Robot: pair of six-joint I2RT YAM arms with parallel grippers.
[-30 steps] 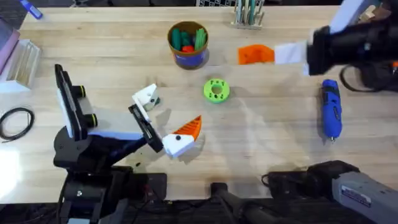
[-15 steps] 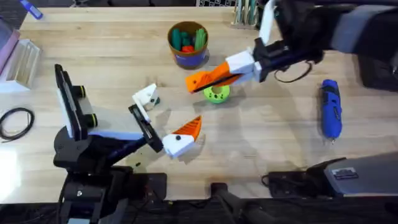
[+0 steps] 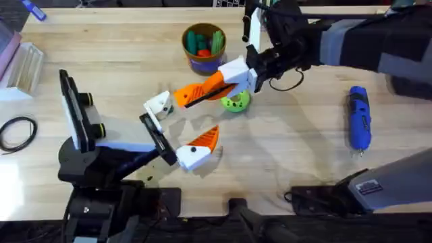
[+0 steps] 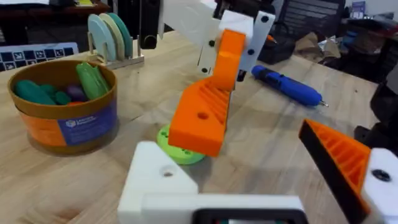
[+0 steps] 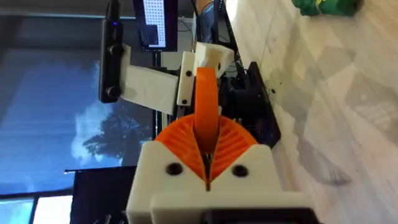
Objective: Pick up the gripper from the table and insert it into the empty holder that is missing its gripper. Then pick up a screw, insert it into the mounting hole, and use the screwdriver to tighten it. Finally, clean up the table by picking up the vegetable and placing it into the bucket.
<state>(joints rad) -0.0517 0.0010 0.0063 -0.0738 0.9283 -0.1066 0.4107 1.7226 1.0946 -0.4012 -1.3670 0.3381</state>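
The right gripper (image 3: 192, 95), two white blocks with orange ribbed pads, is clamped on the gripper (image 4: 200, 114), a small orange plastic wedge held in the air above the wooden table (image 3: 297, 155). The wedge hangs to the left of a bright green round disc with holes (image 3: 236, 101) and just beside the holder (image 3: 158, 104), the plain white jaw block of the left arm. The wedge's tip looks close to the holder; contact cannot be judged.

The left gripper (image 3: 177, 130) stands wide, with one bare white finger and one orange-tipped finger (image 3: 202, 143).

The bucket (image 3: 204, 47), a small blue-walled cup with a tan rim, stands farther back, green pieces inside. The blue pen-shaped screwdriver (image 3: 358, 118) lies well apart on the right.
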